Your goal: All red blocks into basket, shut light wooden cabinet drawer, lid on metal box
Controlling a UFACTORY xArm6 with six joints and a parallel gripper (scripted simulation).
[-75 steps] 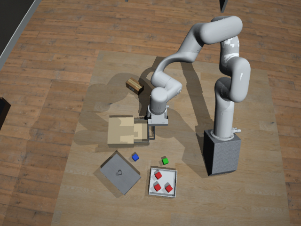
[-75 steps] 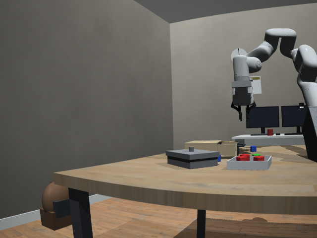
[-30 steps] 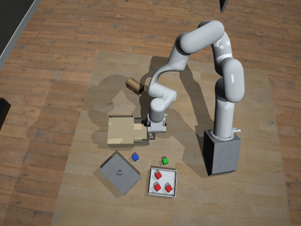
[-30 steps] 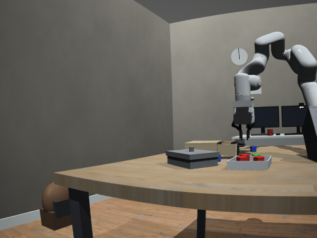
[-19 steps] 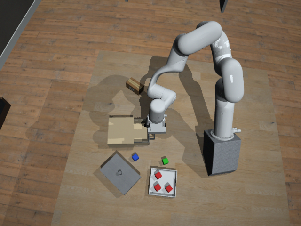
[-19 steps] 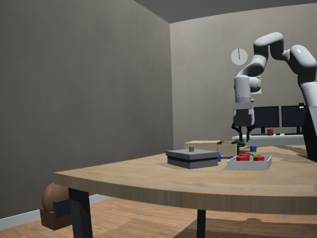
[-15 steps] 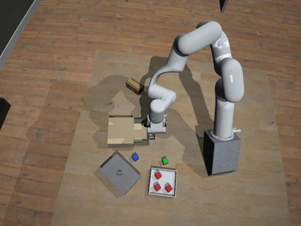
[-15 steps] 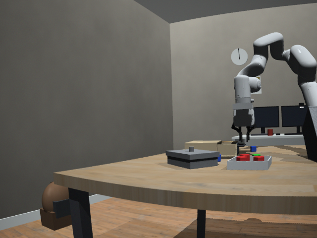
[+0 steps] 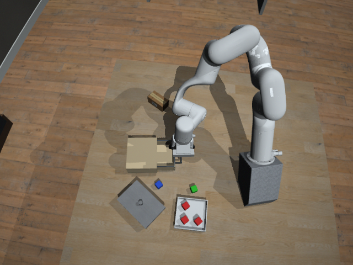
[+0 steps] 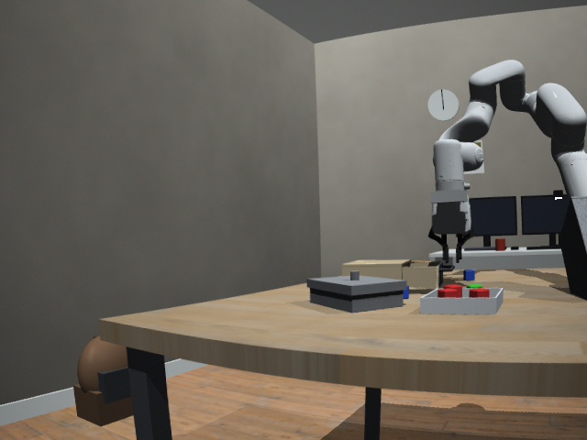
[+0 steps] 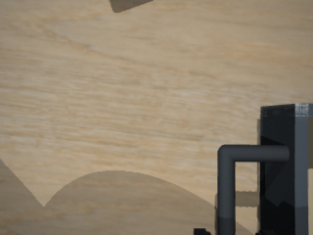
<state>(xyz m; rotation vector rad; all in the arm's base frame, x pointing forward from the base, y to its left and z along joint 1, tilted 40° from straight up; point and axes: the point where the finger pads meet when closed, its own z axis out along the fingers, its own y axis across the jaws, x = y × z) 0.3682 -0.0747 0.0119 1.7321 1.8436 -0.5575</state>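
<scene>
The light wooden cabinet [image 9: 141, 154] has its drawer [image 9: 164, 155] pulled partly out to the right, and the part I see is empty. My gripper [image 10: 451, 259] [image 9: 178, 160] hangs just above the drawer's dark handle, fingers narrow and holding nothing. In the wrist view the handle [image 11: 230, 181] and the drawer front [image 11: 284, 171] sit at the right edge. The white basket [image 9: 190, 213] holds three red blocks [image 9: 185, 205] [image 9: 184, 219] [image 9: 197, 220]. The grey metal box [image 9: 140, 203] has its lid on, knob on top.
A blue block [image 9: 158, 184] lies between the cabinet and the metal box. A green block [image 9: 193, 188] lies just behind the basket. A small brown cardboard box [image 9: 157, 100] sits beyond the cabinet. The arm's base [image 9: 260, 182] stands at the right.
</scene>
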